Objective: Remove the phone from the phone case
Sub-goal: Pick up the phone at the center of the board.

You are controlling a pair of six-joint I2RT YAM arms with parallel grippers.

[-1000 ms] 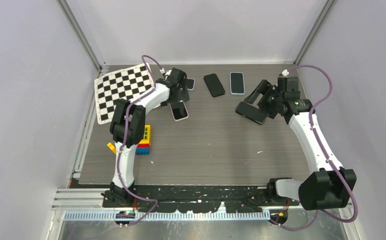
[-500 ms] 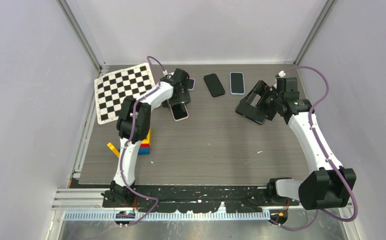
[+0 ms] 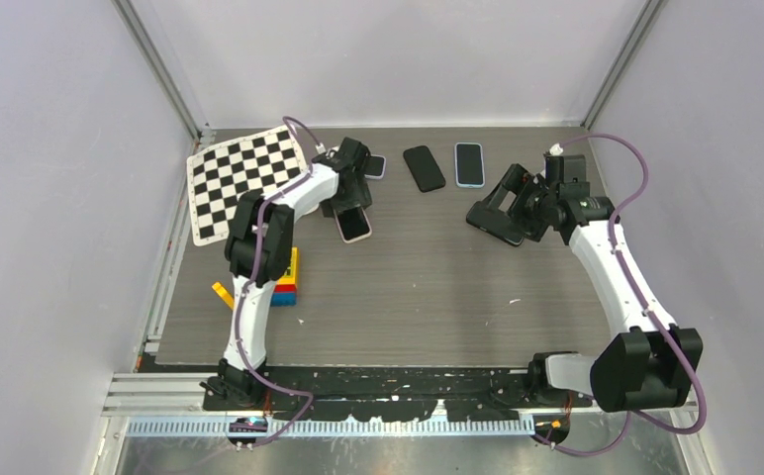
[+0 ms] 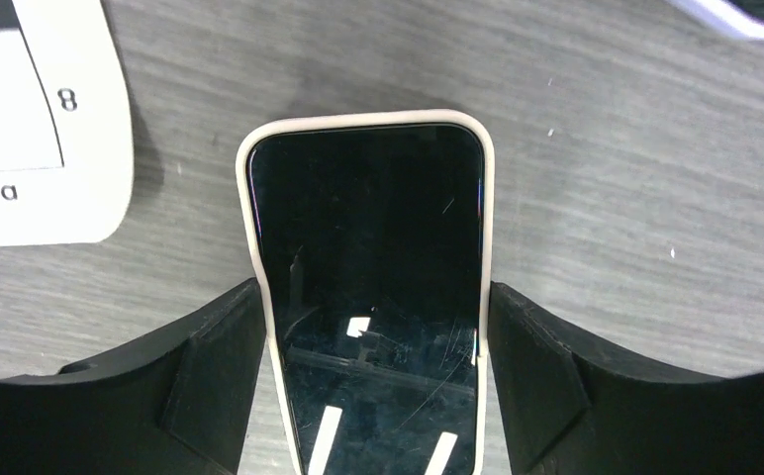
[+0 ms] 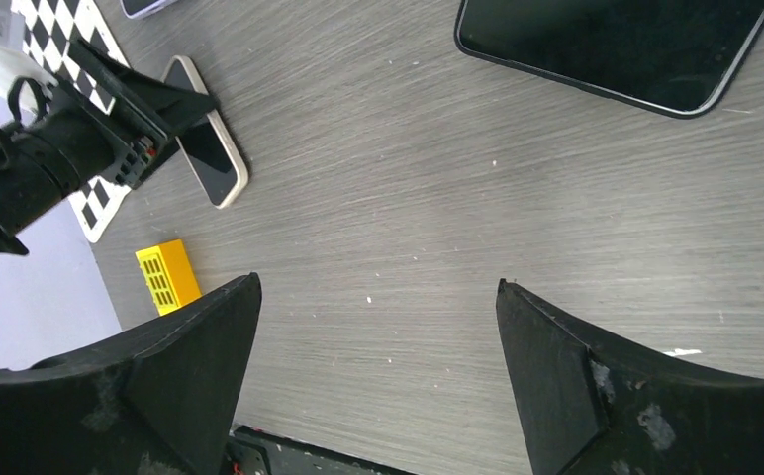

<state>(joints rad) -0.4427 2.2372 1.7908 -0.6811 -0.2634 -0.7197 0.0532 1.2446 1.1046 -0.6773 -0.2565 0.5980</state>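
The left gripper (image 4: pixel 373 289) is closed on a dark-screened phone (image 4: pixel 368 218) that sits inside its cream-coloured case (image 4: pixel 358 117). One black finger (image 4: pixel 215 366) lies against each long edge of the case, with no gap showing in the left wrist view. Phone and case lie flat, screen up, on the grey wood-grain table (image 3: pixel 428 297), in the far left part of it, just beside the black-and-white checkerboard sheet (image 3: pixel 244 183). Beyond the gripper, near the back edge, lies a small phone in a pale case (image 3: pixel 376 165); further right are a bare black phone (image 3: pixel 424 167) and a phone in a light blue case (image 3: pixel 469 164). Nearer the arm's base stands a stack of coloured toy bricks (image 3: pixel 284 282). Well apart on the right, the right gripper (image 5: pixel 376 285) has its jaws spread wide and holds nothing, hanging over bare table beside a large black slab-like phone (image 5: pixel 616 49).
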